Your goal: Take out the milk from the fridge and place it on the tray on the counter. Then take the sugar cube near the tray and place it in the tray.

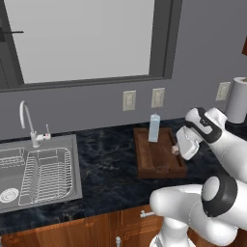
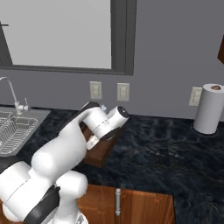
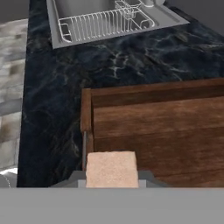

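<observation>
The pale blue-grey milk [image 1: 154, 128] carton stands upright at the far end of the dark brown wooden tray [image 1: 161, 163] on the black marbled counter [image 1: 108, 166]. My gripper [image 1: 176, 150] hovers over the tray's right side, shut on the small beige sugar cube [image 3: 111, 168]. In the hand view the cube sits between my gripper's [image 3: 111, 180] tips, just above the tray's [image 3: 166, 131] near rim. From the right base view, my gripper [image 2: 92, 142] hangs low over the tray [image 2: 104, 152], with the arm hiding most of it. The fridge is out of view.
A steel sink [image 1: 38, 169] with a wire rack and a faucet [image 1: 26, 120] lies left of the tray. A paper towel roll [image 2: 209, 109] stands at the back right against the grey wall. Black counter [image 2: 166, 148] stretches to the tray's right.
</observation>
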Available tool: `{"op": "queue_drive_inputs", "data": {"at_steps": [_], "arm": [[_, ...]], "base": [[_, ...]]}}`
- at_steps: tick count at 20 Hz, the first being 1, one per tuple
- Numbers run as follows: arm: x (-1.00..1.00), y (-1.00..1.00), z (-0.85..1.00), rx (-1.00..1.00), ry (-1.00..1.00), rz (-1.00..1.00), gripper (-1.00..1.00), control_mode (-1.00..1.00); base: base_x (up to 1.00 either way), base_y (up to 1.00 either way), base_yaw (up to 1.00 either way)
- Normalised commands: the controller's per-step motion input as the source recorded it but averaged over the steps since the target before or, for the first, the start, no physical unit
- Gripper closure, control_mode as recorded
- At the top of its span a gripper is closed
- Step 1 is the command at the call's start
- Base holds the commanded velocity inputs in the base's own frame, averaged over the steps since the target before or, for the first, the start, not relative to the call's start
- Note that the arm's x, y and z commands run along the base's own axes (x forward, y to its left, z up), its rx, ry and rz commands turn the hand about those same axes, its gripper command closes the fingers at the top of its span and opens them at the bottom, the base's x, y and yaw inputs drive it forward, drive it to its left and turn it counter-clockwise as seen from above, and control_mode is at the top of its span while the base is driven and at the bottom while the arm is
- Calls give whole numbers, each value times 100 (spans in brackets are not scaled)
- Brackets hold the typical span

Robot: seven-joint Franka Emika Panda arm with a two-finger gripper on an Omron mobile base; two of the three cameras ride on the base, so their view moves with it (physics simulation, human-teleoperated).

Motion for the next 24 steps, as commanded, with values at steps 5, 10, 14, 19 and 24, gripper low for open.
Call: {"op": "queue_drive_inputs", "data": {"at_steps": [5, 10, 14, 19, 24], "arm": [[0, 5, -11, -2, 0, -3, 100, -100], [7, 3, -17, -4, 0, -2, 100, -100], [13, 1, -15, -3, 0, 0, 100, -100], [24, 0, -12, 0, 0, 0, 100, -100], [25, 0, -18, 0, 0, 1, 100, -100]], "base": [[0, 0, 0], [0, 0, 0], [0, 0, 0], [0, 0, 0], [0, 0, 0]]}}
